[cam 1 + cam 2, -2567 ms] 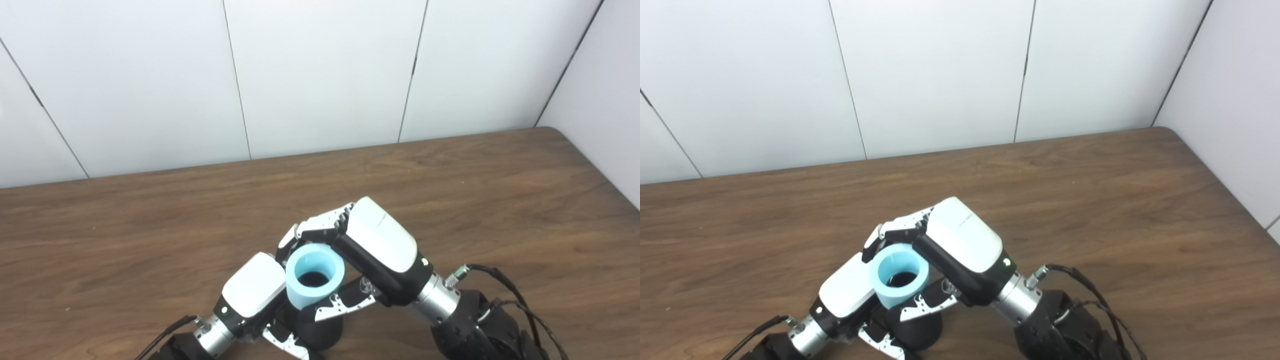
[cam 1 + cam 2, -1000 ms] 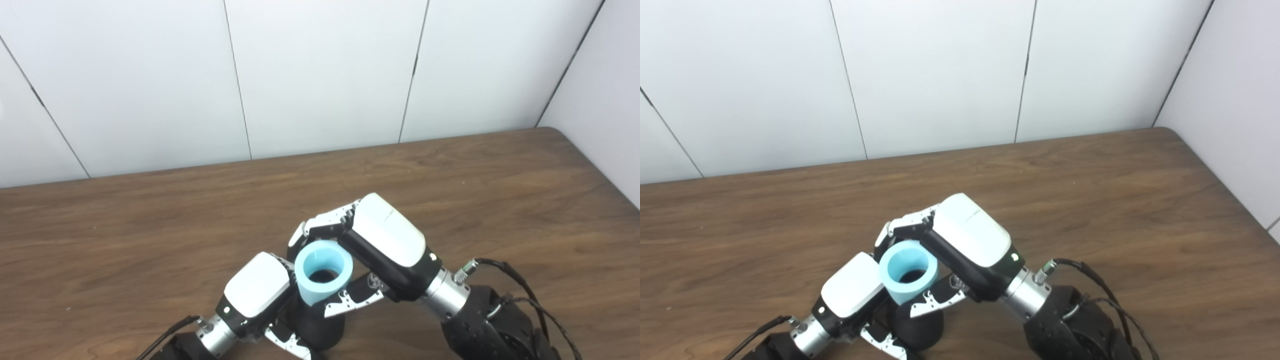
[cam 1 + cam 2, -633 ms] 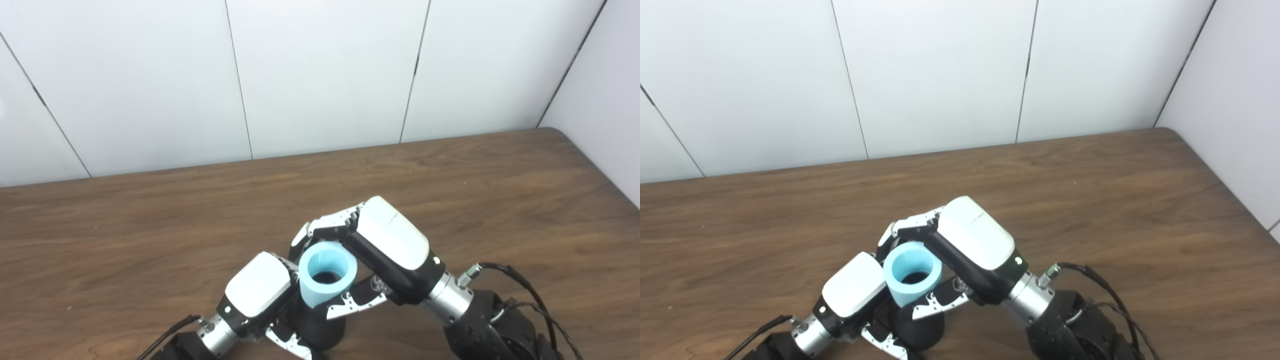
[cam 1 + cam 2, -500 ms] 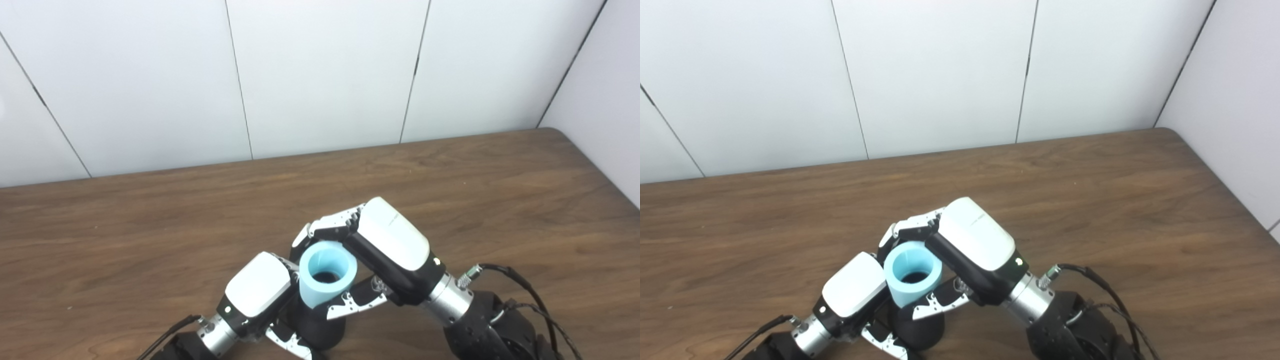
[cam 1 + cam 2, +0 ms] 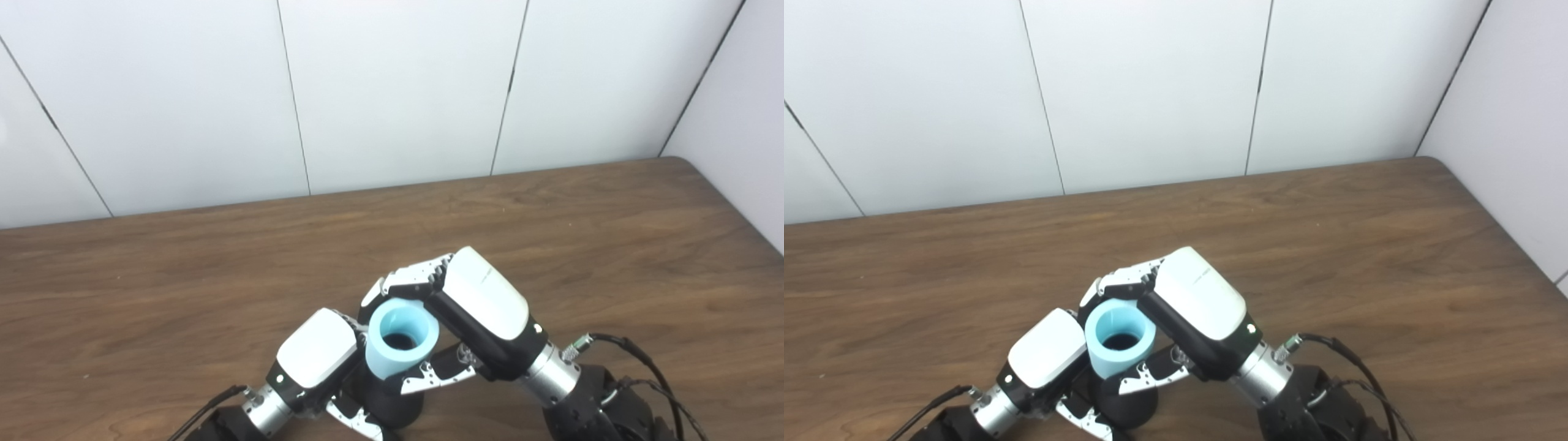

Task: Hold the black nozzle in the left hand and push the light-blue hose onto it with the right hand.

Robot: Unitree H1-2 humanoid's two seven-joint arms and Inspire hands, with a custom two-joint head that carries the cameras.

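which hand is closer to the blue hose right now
Right. The right hand is wrapped around the blue hose, gripping it. The left hand sits just beside the hose lower down, closed on the black nozzle under it.

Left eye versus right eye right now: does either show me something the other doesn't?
Left eye only: a wider stretch of bare table left of the left hand. Right eye only: more of the side wall and a longer run of the table's right edge. Both: the right hand closed around the light-blue hose, open end up, with the black nozzle below it in the left hand. Neither shows how far the hose is seated.
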